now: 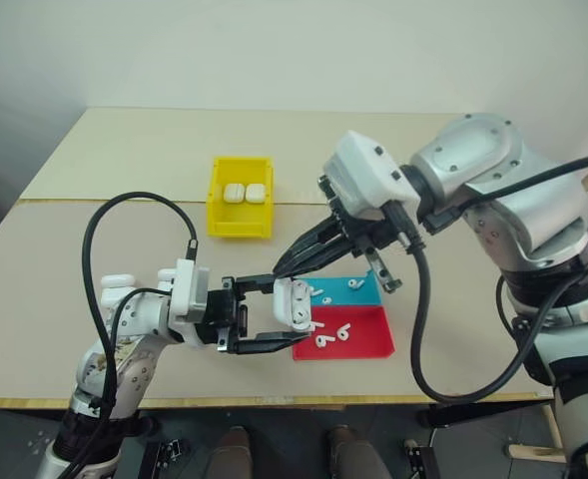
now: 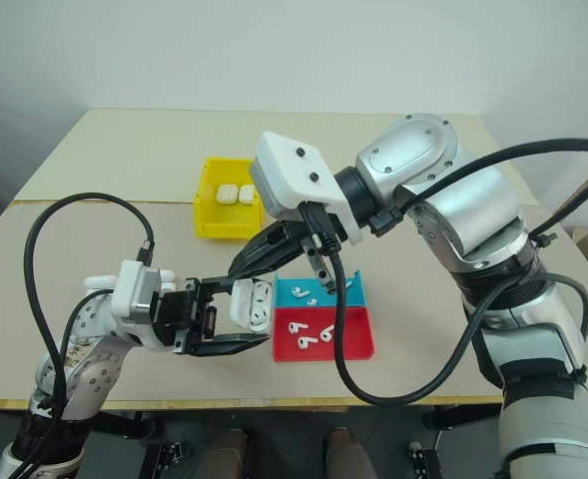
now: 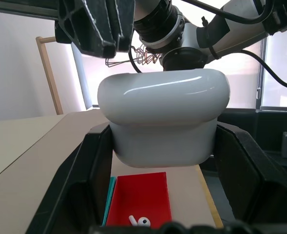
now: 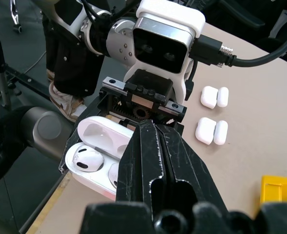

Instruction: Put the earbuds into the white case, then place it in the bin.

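Observation:
My left gripper (image 1: 292,311) is shut on the white case (image 1: 294,302), holding it above the table by its sides with the lid flipped open. Two earbuds sit in the slots of the case (image 4: 97,146). My right gripper (image 1: 278,271) is shut, and its tips (image 4: 153,129) hover just over the open case, partly hiding one slot. They pinch no earbud. Several loose earbuds (image 1: 330,336) lie on the blue-and-red tray (image 1: 370,345). The yellow bin (image 1: 239,227) stands farther back with two cases (image 1: 246,194) inside.
Two more white cases (image 4: 211,131) lie on the table beside my left wrist. The tray sits near the table's front edge, below and to the right of the held case. In the left wrist view the red half of the tray (image 3: 141,195) lies below the case (image 3: 162,117).

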Action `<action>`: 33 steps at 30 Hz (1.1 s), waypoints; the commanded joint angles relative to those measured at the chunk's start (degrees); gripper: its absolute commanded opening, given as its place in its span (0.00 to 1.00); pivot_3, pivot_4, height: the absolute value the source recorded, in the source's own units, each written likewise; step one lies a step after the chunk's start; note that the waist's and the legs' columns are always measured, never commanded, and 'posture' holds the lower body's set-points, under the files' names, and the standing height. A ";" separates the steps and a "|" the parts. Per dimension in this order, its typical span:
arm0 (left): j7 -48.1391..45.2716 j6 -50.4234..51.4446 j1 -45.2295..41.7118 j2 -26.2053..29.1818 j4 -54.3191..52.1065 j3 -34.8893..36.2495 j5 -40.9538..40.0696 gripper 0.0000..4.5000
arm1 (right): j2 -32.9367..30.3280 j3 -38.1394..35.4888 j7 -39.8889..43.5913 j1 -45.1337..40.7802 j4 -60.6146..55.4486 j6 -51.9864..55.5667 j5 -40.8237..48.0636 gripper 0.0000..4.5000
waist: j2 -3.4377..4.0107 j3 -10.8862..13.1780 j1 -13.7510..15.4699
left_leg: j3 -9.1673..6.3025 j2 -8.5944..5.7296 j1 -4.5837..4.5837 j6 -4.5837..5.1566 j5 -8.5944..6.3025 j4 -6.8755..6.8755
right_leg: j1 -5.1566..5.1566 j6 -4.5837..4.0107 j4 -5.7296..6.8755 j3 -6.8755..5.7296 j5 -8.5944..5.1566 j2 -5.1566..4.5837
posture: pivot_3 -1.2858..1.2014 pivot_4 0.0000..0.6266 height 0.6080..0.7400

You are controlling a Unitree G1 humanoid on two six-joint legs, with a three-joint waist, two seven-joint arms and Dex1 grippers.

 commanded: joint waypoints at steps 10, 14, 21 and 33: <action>-0.64 -1.10 -1.11 -0.20 -0.44 -0.49 0.05 0.62 | 3.48 0.88 4.53 -2.21 0.77 -5.28 -5.05 0.01 | 0.00 0.00 -0.03 | 0.00 0.01 0.00 0.00 0.00 0.00 | 0.00 0.00 0.01 0.00 0.00 0.01 | 0.52 0.24 1.00; -0.75 -1.22 -1.24 -0.25 -0.31 -0.37 -0.11 0.62 | 2.57 0.73 6.08 -1.61 1.03 -6.43 -6.41 0.01 | 0.00 0.00 -0.03 | 0.00 0.01 0.01 0.00 0.00 0.00 | 0.00 0.00 0.01 0.00 0.00 0.01 | 0.52 0.24 1.00; -0.69 -1.17 -1.62 -0.31 -0.15 0.12 -0.67 0.62 | 0.12 0.16 7.69 -0.13 0.77 -8.04 -7.45 0.01 | 0.00 0.00 -0.02 | 0.00 0.01 0.01 0.00 0.00 0.00 | 0.00 0.00 0.01 0.00 0.00 0.00 | 0.52 0.24 1.00; -1.34 -1.44 -1.81 -0.13 0.61 0.04 -0.11 0.62 | -3.16 -1.46 9.57 -0.13 1.47 -10.30 -7.03 0.01 | 0.01 0.00 -0.01 | 0.01 0.01 0.01 0.00 0.00 0.00 | 0.00 0.00 0.02 0.00 0.00 0.00 | 0.52 0.24 1.00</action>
